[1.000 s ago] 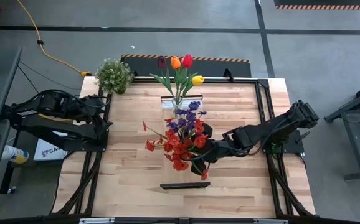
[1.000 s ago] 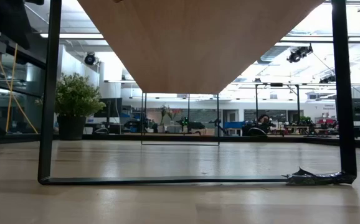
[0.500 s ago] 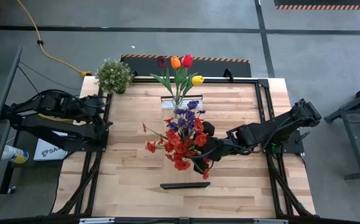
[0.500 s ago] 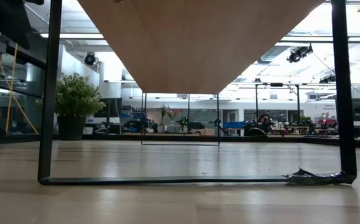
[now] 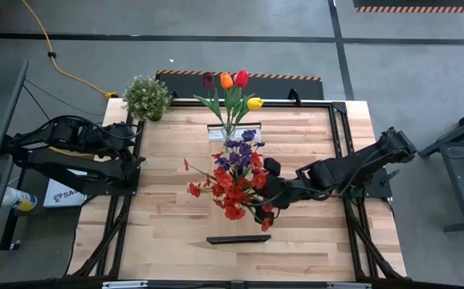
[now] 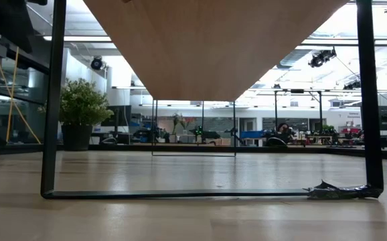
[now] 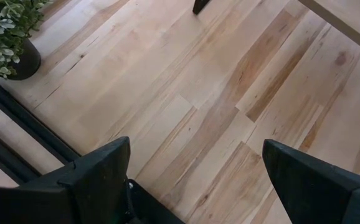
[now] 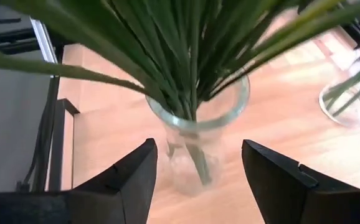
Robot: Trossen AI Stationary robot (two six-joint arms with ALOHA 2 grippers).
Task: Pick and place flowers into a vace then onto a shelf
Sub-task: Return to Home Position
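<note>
L arm sits folded at the left edge of the table [image 5: 168, 241], near a potted plant [image 5: 146, 96]. L claw [image 7: 195, 148] is spread wide over bare wood, holding nothing. Mid-table on the shelf [image 5: 238, 238] stands a glass vase [image 8: 195, 134] w/ red and purple flowers [image 5: 234, 183]. Tulips [image 5: 232, 87] stand in a second vase at the shelf's far end. The glass is prob. slick, breakable and top-heavy, the stems light and floppy, so best gripped low round the vase body. R claw [image 5: 266, 201] is just right of the vase, part open and empty. The vase sits just ahead betw. its fingers, apparently untouched.
</note>
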